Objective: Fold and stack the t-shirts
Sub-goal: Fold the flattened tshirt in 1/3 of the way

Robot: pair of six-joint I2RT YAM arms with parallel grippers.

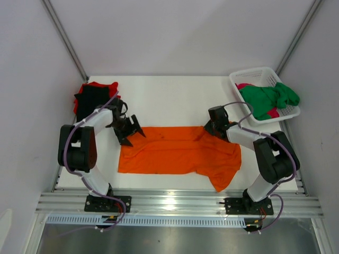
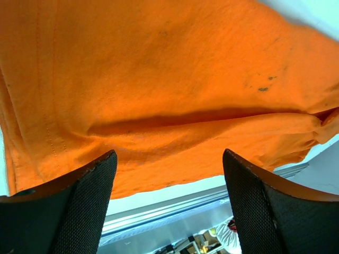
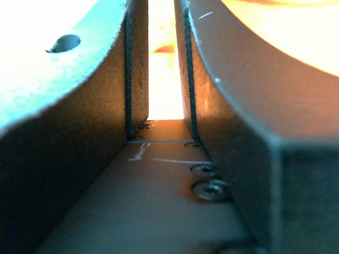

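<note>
Two claws are folding the orange t-shirt (image 1: 175,151): left claw (image 1: 132,134) hovering open, right claw (image 1: 207,129) nearly closed at its far edge, grip unclear; next, left must pinch cloth

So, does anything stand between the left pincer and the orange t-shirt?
Nothing visible does. The left pincer is open above the left end of the orange t-shirt, and its wrist view shows bare orange cloth and the table's edge between the fingers.
</note>
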